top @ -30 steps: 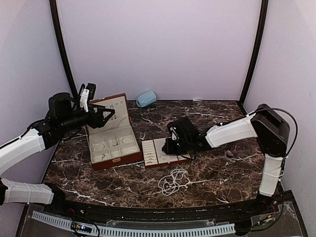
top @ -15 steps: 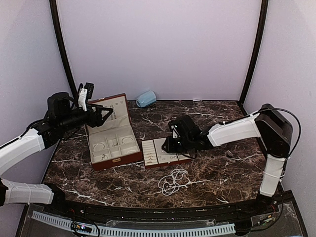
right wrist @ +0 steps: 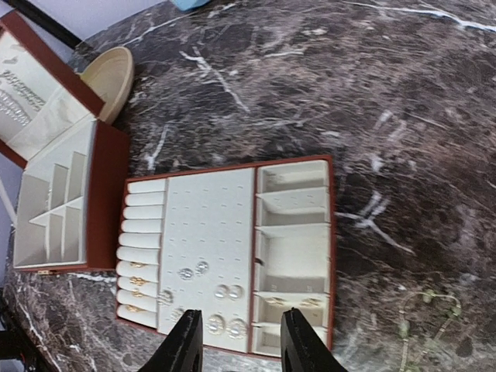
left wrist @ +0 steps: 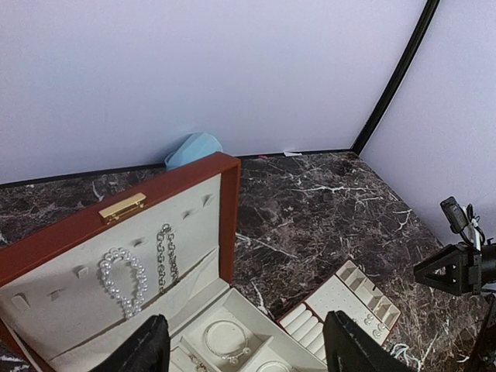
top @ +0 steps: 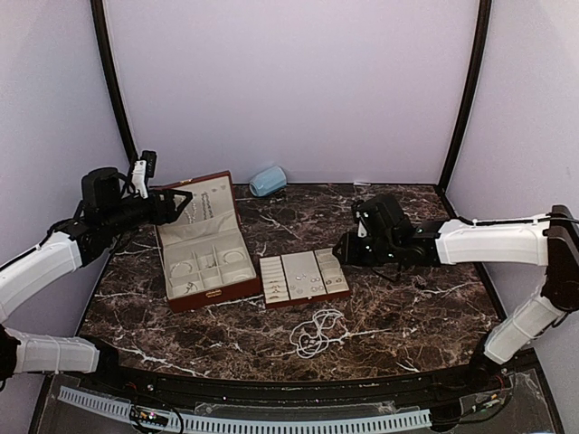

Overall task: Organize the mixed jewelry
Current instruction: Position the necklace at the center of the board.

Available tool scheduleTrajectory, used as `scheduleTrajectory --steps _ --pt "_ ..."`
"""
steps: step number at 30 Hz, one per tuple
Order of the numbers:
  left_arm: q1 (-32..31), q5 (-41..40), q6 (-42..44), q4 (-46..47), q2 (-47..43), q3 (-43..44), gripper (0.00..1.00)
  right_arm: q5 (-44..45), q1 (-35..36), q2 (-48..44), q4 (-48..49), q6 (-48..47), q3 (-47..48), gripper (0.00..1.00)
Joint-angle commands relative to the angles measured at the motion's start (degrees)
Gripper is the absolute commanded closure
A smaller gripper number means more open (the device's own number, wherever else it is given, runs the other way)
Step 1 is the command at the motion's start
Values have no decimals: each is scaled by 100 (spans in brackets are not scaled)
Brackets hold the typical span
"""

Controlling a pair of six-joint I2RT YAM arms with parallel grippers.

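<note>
Tabletop [top: 407, 312]: dark marbled slab with pale veins. Everything listed here sits on it.

Case [top: 217, 296]: reddish-brown with cream lining, left of centre. Its lid [left wrist: 54, 240] stands up at the back, and the base is divided into compartments.

Lid contents: a pearl strand [left wrist: 120, 280] and a thin chain [left wrist: 166, 256] hang side by side on the lining.

Base contents: a bangle [left wrist: 225, 341] lies flat in one compartment. The top view shows more thin round pieces in the neighbouring ones.

Tray [top: 303, 264]: same brown and cream, flat on the tabletop just right of the case. It has ring rolls on its left, a dotted pad in the middle and small bins on its right.

Rings [right wrist: 138, 280]: seated in the nearer ring rolls. The farther rolls are bare.

Earrings [right wrist: 229, 292]: several pale studs on the nearer half of the pad. Two small pieces sit in a nearer bin, too blurred to name.

Loose bead strand [top: 317, 333]: white, coiled in a heap on bare tabletop in front of the tray, near it but not touching.

Pale blue object [top: 268, 181]: rounded, at the back wall behind the case.

Left claw [top: 178, 206]: raised at the lid's left side and aimed across the case. Jaws spread wide, nothing between them.

Right claw [top: 344, 250]: at the tray's far right corner, seemingly just above the tabletop, though its height is hard to judge. Jaws parted and empty.
</note>
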Motion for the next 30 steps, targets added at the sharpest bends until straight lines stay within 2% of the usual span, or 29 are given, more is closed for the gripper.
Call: scheduleTrajectory --steps 1,8,12,17,23,30 --pt "47 -183 60 -34 -68 57 29 473 -360 -535 -944 -52 -347 64" --pt "57 -510 450 -858 -81 604 26 748 -1067 -1529 -2616 -49 -720 60" --pt "57 -757 544 -904 -194 597 26 957 -1679 -1813 -3044 -11 -863 63" --pt "63 -899 644 -675 -311 396 26 569 -2434 -1914 -2912 -297 -838 63" --pt "63 -989 611 -679 -676 226 26 -300 -3558 -1649 -2698 -547 -983 67" --pt "61 -933 558 -595 -912 187 26 -729 -3797 -975 -2509 -833 -954 66"
